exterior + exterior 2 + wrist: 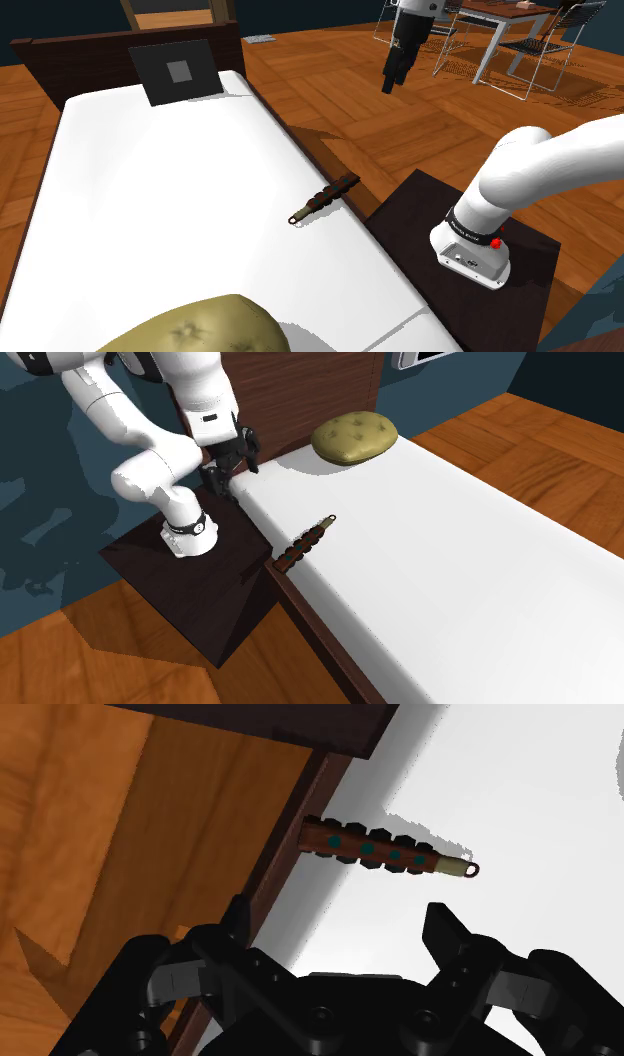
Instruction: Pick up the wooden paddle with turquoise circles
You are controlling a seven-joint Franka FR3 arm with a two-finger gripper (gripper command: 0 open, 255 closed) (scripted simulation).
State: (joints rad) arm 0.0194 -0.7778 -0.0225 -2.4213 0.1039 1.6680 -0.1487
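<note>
The paddle (325, 198) is a slim brown wooden stick with dark notched edges, turquoise dots and a small ring at one end. It lies on the white bed (170, 200), with its far end poking over the bed's edge nearest the stand. It also appears as the paddle (307, 539) and the paddle (375, 851). My black gripper (392, 78) hangs in the air, raised well above and apart from it. In the second exterior view the gripper (228, 470) is to the paddle's left. The gripper (340, 919) is open; the paddle lies ahead of the fingers, untouched.
An olive cushion (355, 435) rests at one end of the bed and a black flat panel (178, 72) stands at the other. The dark wooden bed frame (290, 854) runs along the edge. My dark stand (190, 577) adjoins the bed. Chairs and a table (520, 40) stand far off.
</note>
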